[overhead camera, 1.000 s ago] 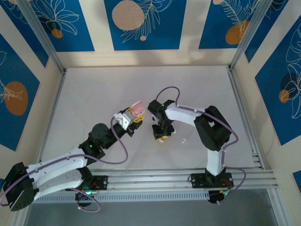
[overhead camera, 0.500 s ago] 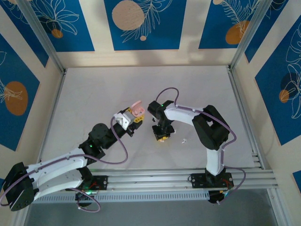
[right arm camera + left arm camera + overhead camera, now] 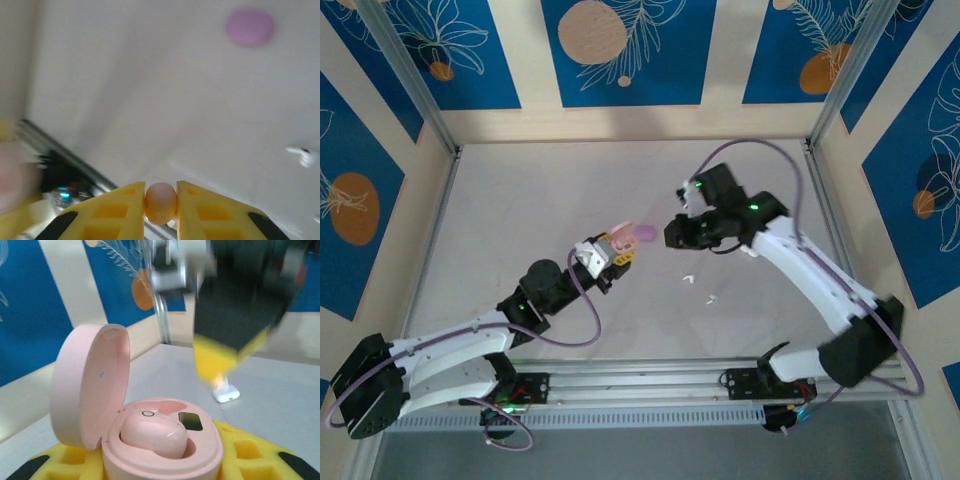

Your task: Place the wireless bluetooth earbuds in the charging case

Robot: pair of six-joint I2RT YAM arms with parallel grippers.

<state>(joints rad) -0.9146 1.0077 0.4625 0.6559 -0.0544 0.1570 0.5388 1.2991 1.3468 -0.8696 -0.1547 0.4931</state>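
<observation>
Pale tabletop, open pink case, one pink earbud inside

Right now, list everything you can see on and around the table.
Pink case: one, pink, lid open, gripped in the left hand.
Pink earbuds: two, pale pink; one seated in the pink case, one pinched in the right hand.
White earbuds: two, white, lying apart on the table at and.
Purple case: one, purple, on the table beside the pink case.
Table: one, pale grey.
Left hand: one, yellow fingers, shut on the pink case.
Right hand: one, yellow fingers, shut on a pink earbud.
</observation>
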